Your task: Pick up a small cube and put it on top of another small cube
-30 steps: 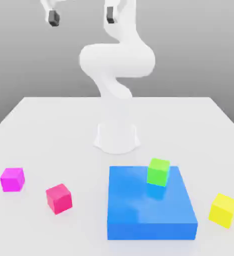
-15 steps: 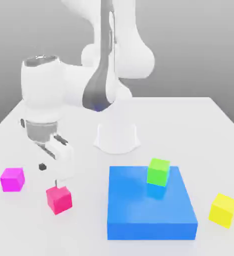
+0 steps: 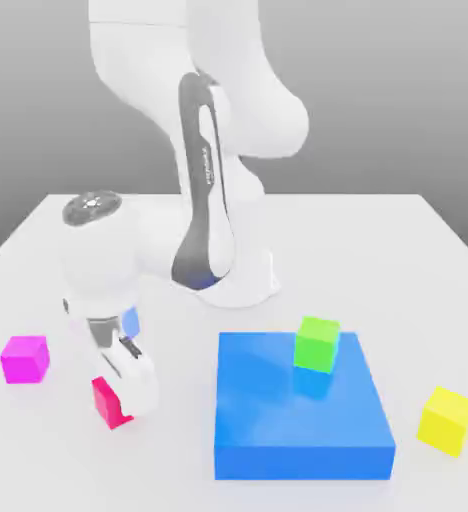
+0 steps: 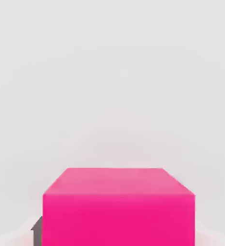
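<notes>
From my end it's a sim env, not a real rm: I see a plain white tabletop (image 3: 378, 250) w/ a smooth grey gradient bkgd (image 3: 398, 100) behind it, no furniture or clutter. The white robot arm (image 3: 233, 90) stands on the surface itself, & the flat-coloured blocks, e.g. a blue slab (image 3: 298, 400) plus magenta (image 3: 25, 360), green (image 3: 317, 344) & yellow cubes (image 3: 447, 420), look comp-rendered, so I'd call it a virtual robotics test setup.
</notes>
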{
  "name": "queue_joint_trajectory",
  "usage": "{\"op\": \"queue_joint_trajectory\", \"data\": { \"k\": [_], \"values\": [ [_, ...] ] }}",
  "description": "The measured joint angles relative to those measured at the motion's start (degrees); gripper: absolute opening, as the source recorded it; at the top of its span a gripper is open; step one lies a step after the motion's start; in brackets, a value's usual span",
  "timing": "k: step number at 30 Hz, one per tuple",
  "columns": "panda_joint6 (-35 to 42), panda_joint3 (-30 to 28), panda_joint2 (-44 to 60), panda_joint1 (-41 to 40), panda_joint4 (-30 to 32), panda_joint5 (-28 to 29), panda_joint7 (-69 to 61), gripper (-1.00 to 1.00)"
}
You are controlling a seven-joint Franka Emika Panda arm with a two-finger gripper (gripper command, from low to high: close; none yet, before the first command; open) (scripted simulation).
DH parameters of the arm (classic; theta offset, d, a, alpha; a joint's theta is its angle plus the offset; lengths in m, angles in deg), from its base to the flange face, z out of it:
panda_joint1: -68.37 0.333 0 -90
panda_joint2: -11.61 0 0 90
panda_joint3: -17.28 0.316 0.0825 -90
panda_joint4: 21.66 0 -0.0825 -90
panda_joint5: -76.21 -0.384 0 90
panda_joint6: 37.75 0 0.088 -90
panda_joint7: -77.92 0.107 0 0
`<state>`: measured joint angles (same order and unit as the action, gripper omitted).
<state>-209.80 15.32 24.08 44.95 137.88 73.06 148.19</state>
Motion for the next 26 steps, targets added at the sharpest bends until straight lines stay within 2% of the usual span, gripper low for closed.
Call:
{"op": "queue_joint_trajectory", "data": {
  "k": [5,16,18,22,23,26],
  "values": [
    [8.12,-0.89,-9.72,-0.53,1.59,2.64,1.67,-1.0],
    [19.64,-9.41,-15.91,-16.12,-3.88,4.92,-9.82,-1.0],
    [19.22,-10.17,-14.71,-17.0,-4.59,4.04,-11.92,-1.0],
    [12.65,-9.13,-7.54,-17.35,-5.02,0.05,-15.25,-1.0],
    [10.8,-8.63,-5.57,-17.67,-5.07,-1.01,-16.04,1.0],
    [10.8,-8.63,-5.57,-17.67,-5.07,-1.01,-16.03,1.0]
  ]
}}
